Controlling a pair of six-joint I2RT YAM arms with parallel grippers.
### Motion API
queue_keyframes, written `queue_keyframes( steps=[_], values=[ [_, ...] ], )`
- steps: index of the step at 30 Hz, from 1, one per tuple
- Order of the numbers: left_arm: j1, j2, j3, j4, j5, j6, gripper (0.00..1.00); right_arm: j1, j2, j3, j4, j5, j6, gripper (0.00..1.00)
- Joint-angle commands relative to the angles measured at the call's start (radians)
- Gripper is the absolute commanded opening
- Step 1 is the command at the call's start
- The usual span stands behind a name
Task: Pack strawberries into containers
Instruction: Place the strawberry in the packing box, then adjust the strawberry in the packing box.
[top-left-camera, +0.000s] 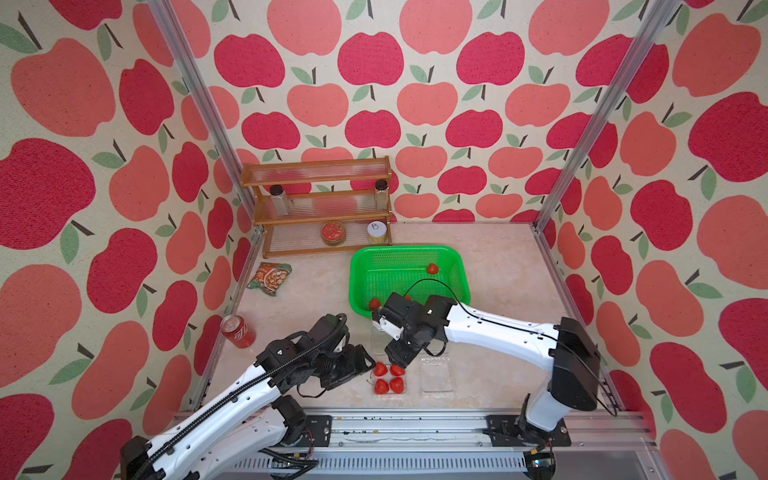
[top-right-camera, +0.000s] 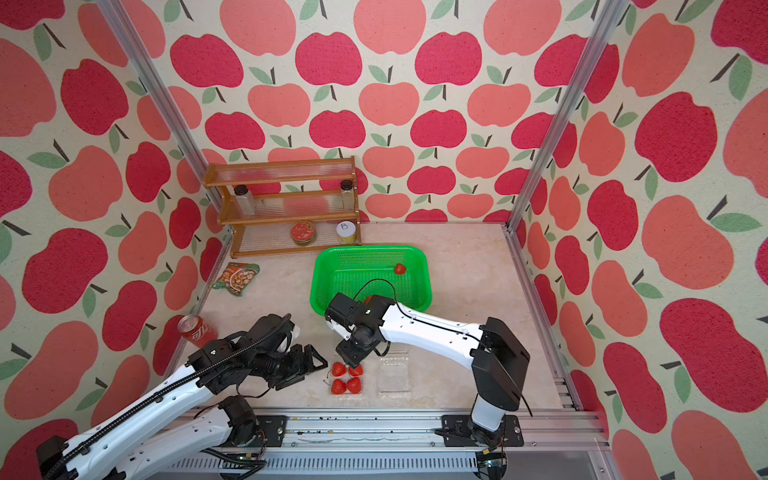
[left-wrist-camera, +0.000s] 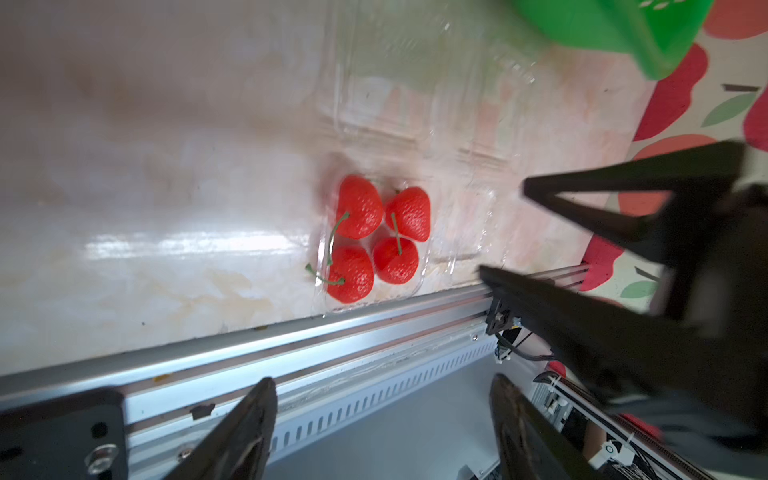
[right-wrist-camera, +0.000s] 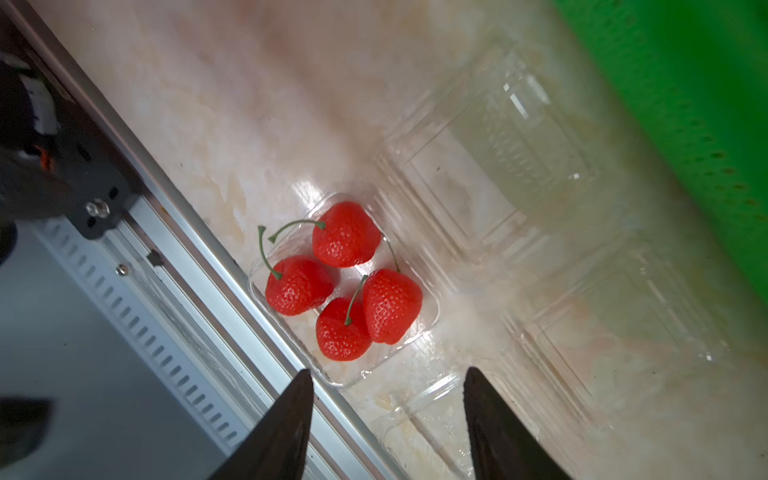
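Green basket (top-left-camera: 409, 252) at back, both grippers empty in front.
Left gripper (left-wrist-camera: 382, 424) and right gripper (right-wrist-camera: 386, 415) hang with jaws apart near an empty container (top-left-camera: 436, 376) and a container (right-wrist-camera: 347, 379) holding four strawberries (top-left-camera: 381, 386); more berries lie in the basket.

Four glossy red strawberries (right-wrist-camera: 390, 305) with thin green stems sit two by two in a clear clamshell container (right-wrist-camera: 345, 376), lid open, just beside the green basket (top-left-camera: 407, 253). A second container (top-left-camera: 436, 374) lies open and empty alongside. Inside the basket, one berry (top-left-camera: 432, 268) rests toward its far wall, another berry (top-left-camera: 374, 304) against its near wall.
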Motion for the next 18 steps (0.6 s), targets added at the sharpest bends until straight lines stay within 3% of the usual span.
queue_keyframes(
  steps=[1,7,13,18],
  values=[
    [-0.079,0.02,-0.027,-0.043,0.044,-0.128,0.64,-0.028,-0.053,-0.044,0.053,0.0,0.046,0.6],
    [-0.133,0.047,-0.049,-0.002,-0.006,-0.186,0.44,-0.051,-0.111,-0.121,0.123,-0.04,0.084,0.6],
    [-0.128,0.076,-0.123,0.149,-0.051,-0.228,0.02,-0.067,-0.152,-0.195,0.167,-0.067,0.105,0.58],
    [-0.115,0.14,-0.133,0.182,-0.074,-0.222,0.0,-0.108,-0.175,-0.244,0.209,-0.106,0.116,0.57]
  ],
)
